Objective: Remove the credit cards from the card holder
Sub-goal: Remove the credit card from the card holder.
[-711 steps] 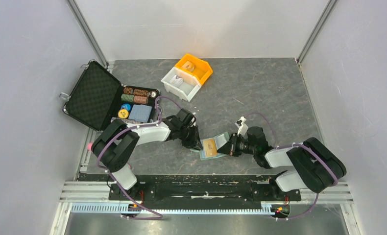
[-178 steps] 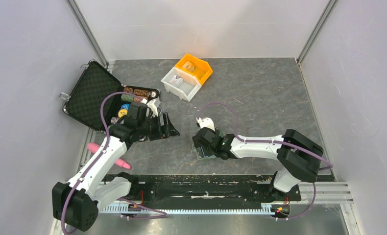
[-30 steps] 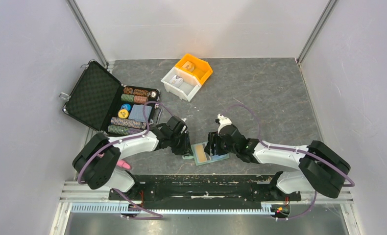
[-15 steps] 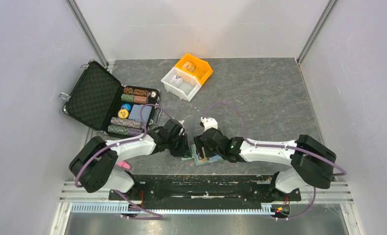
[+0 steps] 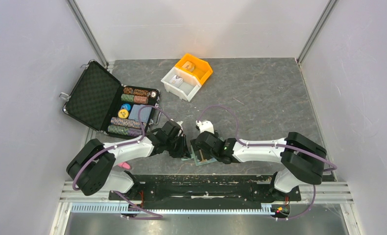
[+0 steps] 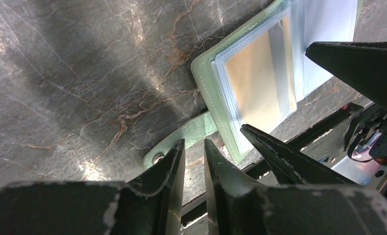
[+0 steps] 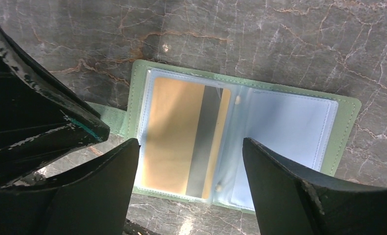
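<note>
The sage-green card holder (image 7: 137, 83) lies open and flat on the table by the front edge, mostly hidden under the arms in the top view (image 5: 200, 160). Its left clear pocket holds an orange-tan credit card (image 7: 174, 132) with a grey stripe. The right pocket (image 7: 284, 142) looks pale bluish-white; I cannot tell what is inside. My right gripper (image 7: 190, 143) hangs open over the holder, one finger on each side of the orange card. My left gripper (image 6: 194, 143) is down at the holder's side tab (image 6: 194, 131), jaws a narrow gap apart with bare table between them.
An open black case (image 5: 91, 95) with rolls of poker chips (image 5: 128, 125) stands at the left. An orange bin (image 5: 195, 66) and a white bin (image 5: 181, 84) sit at the back. The table's front rail (image 5: 206, 178) runs just in front of the holder.
My right gripper has moved left over the card holder and opened wider. My left gripper has stayed at the tab, widening slightly.
</note>
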`<move>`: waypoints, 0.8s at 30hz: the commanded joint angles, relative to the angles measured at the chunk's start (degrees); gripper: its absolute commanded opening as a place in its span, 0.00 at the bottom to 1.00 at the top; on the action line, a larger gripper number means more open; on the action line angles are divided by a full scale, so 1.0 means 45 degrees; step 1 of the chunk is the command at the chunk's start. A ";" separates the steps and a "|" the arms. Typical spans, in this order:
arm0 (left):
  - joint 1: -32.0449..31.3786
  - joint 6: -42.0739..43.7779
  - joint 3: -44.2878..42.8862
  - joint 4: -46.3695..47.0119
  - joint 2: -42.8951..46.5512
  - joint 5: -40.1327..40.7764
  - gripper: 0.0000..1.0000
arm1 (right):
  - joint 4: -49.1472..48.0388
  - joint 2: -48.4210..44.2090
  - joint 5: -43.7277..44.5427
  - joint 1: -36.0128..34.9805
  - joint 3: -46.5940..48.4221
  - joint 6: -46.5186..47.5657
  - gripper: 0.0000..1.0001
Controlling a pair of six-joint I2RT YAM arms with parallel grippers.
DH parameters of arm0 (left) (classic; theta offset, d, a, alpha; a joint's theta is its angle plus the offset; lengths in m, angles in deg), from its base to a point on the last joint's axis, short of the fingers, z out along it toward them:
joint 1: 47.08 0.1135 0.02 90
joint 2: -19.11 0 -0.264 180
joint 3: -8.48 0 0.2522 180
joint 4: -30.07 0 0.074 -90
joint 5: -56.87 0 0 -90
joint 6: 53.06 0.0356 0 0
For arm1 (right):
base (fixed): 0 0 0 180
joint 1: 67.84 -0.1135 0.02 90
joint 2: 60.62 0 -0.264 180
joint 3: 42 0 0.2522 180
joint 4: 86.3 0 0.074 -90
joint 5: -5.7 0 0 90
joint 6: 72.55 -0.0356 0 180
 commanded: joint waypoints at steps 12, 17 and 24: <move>0.0055 -0.0286 0.0177 0.0069 0.0152 -0.0060 0.27 | 0.0711 0.0908 0.1375 -0.0484 0.1078 -0.0119 0.80; 0.0060 -0.0286 0.0218 0.0078 0.0105 -0.0023 0.27 | 0.1031 0.0940 0.1739 -0.0585 0.1304 -0.0090 0.70; 0.0054 -0.0266 0.0219 0.0082 0.0050 0.0039 0.27 | 0.1281 0.0761 0.2041 -0.0631 0.1363 -0.0116 0.69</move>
